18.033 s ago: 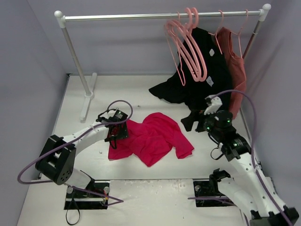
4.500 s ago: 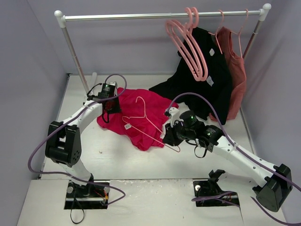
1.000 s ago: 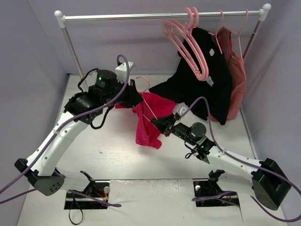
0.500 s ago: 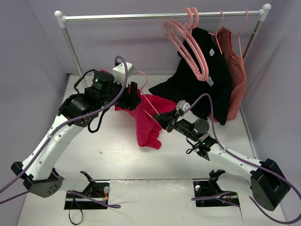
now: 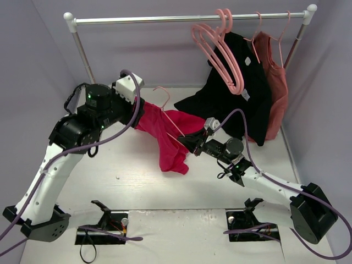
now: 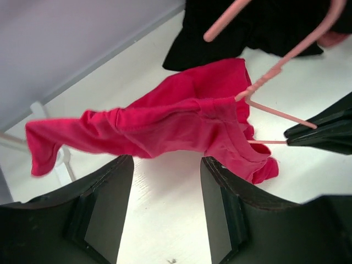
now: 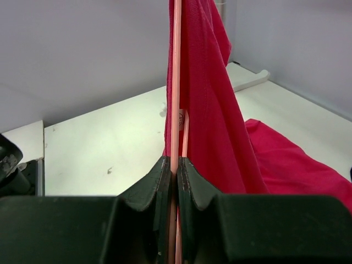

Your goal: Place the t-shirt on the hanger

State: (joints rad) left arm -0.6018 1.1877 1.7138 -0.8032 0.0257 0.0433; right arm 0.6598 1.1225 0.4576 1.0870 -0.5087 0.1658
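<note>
The crimson-pink t-shirt (image 5: 165, 137) hangs in folds from the thin pink hanger (image 5: 163, 94), held above the table. One sleeve stretches left towards my left gripper (image 5: 137, 108). In the left wrist view that gripper (image 6: 166, 165) is open, with only bare table between its fingers. The t-shirt (image 6: 181, 124) hangs just beyond the tips, draped over the hanger (image 6: 275, 71). My right gripper (image 5: 186, 142) is shut on the hanger's thin rod. In the right wrist view the gripper (image 7: 177, 162) pinches the hanger (image 7: 176, 82), and the t-shirt (image 7: 212, 110) falls to its right.
A clothes rail (image 5: 165, 18) spans the back, its left post (image 5: 88, 60) standing near my left arm. Spare pink hangers (image 5: 220, 52), a black shirt (image 5: 242, 88) and a rust-red top (image 5: 276, 77) hang at its right end. Grey walls close in on both sides.
My left gripper has narrowed slightly and risen high above the table. The right gripper has moved left and closed on the hanger.
</note>
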